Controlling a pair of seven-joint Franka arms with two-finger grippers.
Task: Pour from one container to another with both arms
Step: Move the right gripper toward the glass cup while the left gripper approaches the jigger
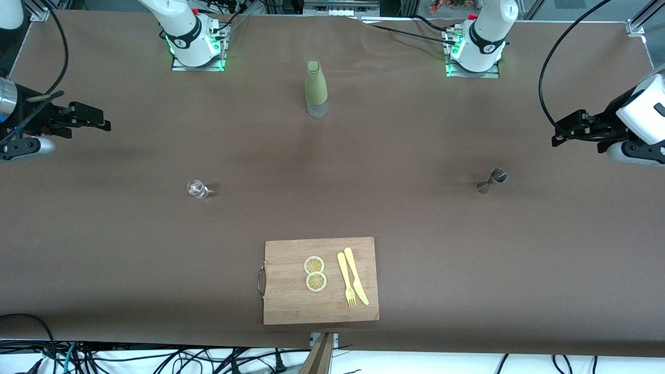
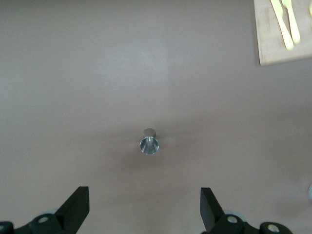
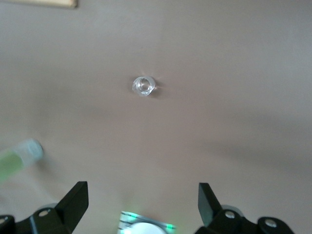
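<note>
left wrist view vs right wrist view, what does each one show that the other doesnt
Only the left wrist view shows the small steel hourglass-shaped jigger standing on the brown table, framed by the left gripper with its black fingers open, plus the yellow plastic knife and fork.

Only the right wrist view shows the small clear glass, the green sleeved bottle, and the right gripper, fingers open.

Both share the brown tabletop and a corner of the wooden cutting board, and each gripper hangs above its vessel holding nothing.
</note>
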